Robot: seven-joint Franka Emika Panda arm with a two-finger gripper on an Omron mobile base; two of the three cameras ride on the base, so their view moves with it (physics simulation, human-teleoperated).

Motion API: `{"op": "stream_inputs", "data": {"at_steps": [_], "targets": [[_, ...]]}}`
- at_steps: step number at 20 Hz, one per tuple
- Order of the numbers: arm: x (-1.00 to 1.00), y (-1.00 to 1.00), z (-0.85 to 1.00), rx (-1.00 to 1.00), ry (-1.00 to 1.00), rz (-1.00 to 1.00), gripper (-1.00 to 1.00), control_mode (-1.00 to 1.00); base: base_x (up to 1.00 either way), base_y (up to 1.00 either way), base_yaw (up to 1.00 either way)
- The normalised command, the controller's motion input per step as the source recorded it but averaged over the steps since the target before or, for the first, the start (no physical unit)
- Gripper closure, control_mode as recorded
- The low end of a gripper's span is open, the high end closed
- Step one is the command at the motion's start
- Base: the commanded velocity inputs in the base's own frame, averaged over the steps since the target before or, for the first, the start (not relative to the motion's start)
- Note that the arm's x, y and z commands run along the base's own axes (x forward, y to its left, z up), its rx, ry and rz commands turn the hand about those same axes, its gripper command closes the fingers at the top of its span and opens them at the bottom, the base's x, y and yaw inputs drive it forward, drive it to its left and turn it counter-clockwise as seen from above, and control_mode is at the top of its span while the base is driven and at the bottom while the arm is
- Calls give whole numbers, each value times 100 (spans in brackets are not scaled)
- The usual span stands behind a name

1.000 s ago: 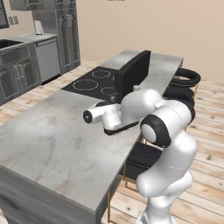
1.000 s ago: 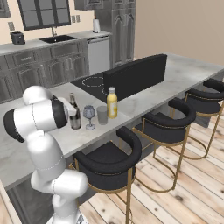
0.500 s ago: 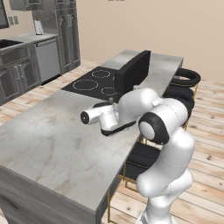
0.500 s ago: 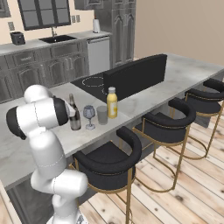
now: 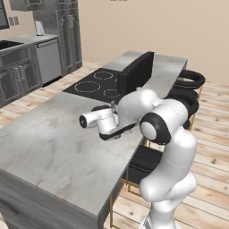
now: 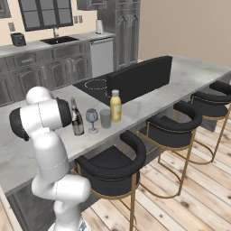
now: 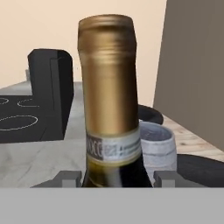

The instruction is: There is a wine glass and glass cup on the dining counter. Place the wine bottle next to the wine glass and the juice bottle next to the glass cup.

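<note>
The wine bottle (image 6: 77, 119), dark with a gold-foil top, stands upright on the dining counter (image 6: 194, 74) just left of the wine glass (image 6: 92, 118). To the glass's right stands the grey glass cup (image 6: 105, 118), and the yellow juice bottle (image 6: 116, 106) is close beside the cup. In the hand view my gripper (image 7: 118, 177) is open around the wine bottle (image 7: 109, 87), one fingertip (image 7: 70, 177) on each side of its shoulder. The wine glass (image 7: 158, 146) peeks out behind it. My own arm hides the bottle in the left base view.
A black cooktop (image 5: 96, 82) and a raised black divider (image 6: 140, 79) lie beyond the bottles. Black stools with gold legs (image 6: 113, 167) line the counter's near side. A bare stretch of marble (image 5: 53, 147) lies toward the island's near end.
My elbow has swung slightly to the left. The wine bottle stays in the same spot beside the wine glass, not gripped.
</note>
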Motion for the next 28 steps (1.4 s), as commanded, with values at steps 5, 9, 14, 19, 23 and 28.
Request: {"op": "stream_inputs", "data": {"at_steps": [5,9,14,19,23,28], "targets": [[-17,0,-52,9,-17,-12,100,-100,0,0,0],[-22,0,-49,8,-17,-12,100,-100,0,0,0],[-26,0,-50,8,-15,-11,-100,-100,0,0,0],[-26,0,-43,10,-16,-11,-100,-100,0,0,0],[-24,0,-37,11,-16,-9,-100,-100,0,0,0],[-16,0,-27,10,-17,-7,-100,-100,0,0,0]]}}
